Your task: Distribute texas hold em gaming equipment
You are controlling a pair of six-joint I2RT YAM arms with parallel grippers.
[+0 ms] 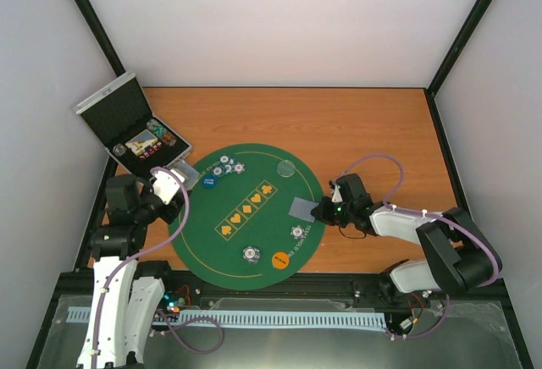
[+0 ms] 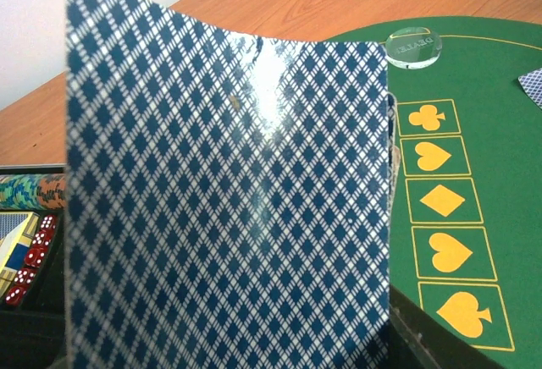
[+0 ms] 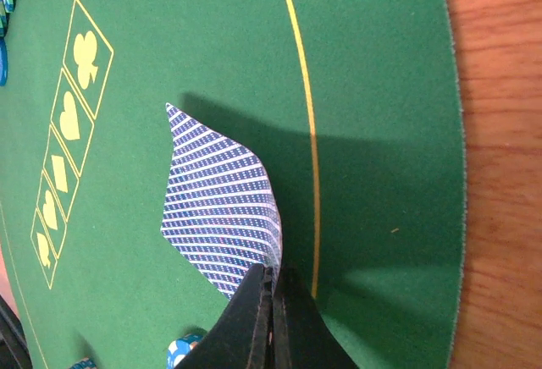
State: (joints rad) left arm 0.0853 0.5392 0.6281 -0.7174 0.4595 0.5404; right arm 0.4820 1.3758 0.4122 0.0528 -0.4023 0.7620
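Observation:
My left gripper (image 1: 178,183) is at the left rim of the green mat (image 1: 254,153), shut on a deck of blue-backed playing cards (image 1: 188,174). The deck stands upright and fills the left wrist view (image 2: 229,208), hiding the fingers. My right gripper (image 1: 318,211) is shut on the corner of a single card (image 1: 302,209), which bends over the mat's right side (image 3: 222,217); its jaws (image 3: 273,280) are pressed together. On the mat lie a cluster of white-patterned chips (image 1: 227,166), a blue disc (image 1: 209,181), a clear dealer disc (image 1: 287,167), two small stacks of chips (image 1: 297,232) (image 1: 251,254) and an orange disc (image 1: 280,259).
The open silver case (image 1: 127,123) stands at the back left, with chips and red dice (image 2: 25,259) inside. Yellow suit symbols (image 1: 246,207) run across the mat's middle. Bare wooden table (image 1: 373,132) lies behind and to the right of the mat.

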